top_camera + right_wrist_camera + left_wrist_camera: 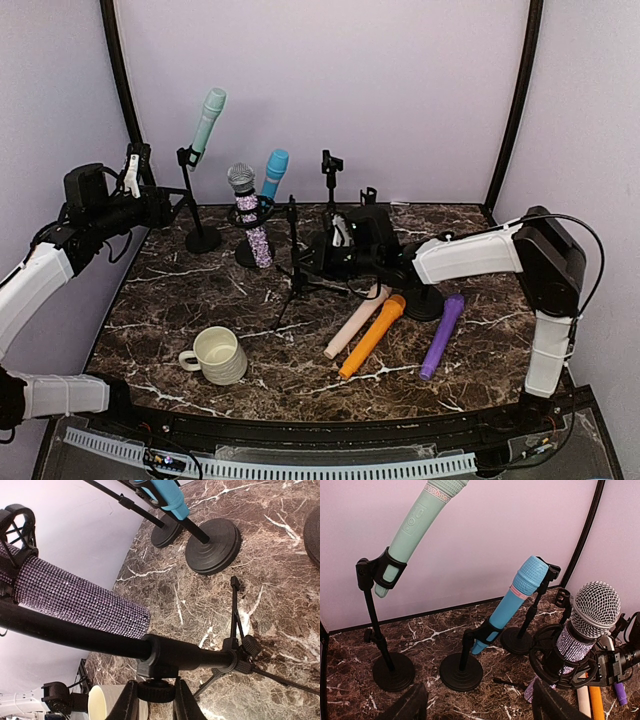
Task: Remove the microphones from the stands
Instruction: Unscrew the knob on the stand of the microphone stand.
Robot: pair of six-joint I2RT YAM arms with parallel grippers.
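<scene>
Right hand (pixel 155 685) is clenched on the black tripod stand (pixel 180 655) at the joint just above its legs, one finger on either side. Left hand (pixel 480 690) is released, jaws wide with nothing between, hovering by the left back corner of the dark marble tabletop (pixel 200 300) and facing the mics.

Likely target is the silver-headed microphone with rhinestone-covered body (pixel 580 630). It sits head up in the black ring shock mount (pixel 555 667) on that tripod, near the back edge, left of centre. Mint green microphone (pixel 207 120) and blue microphone (pixel 272 175) sit in clip stands beside it.

Step looks like turning the stand's clamp knob, mic not yet lifted. Next, the right hand must open and close again on the knob.
</scene>
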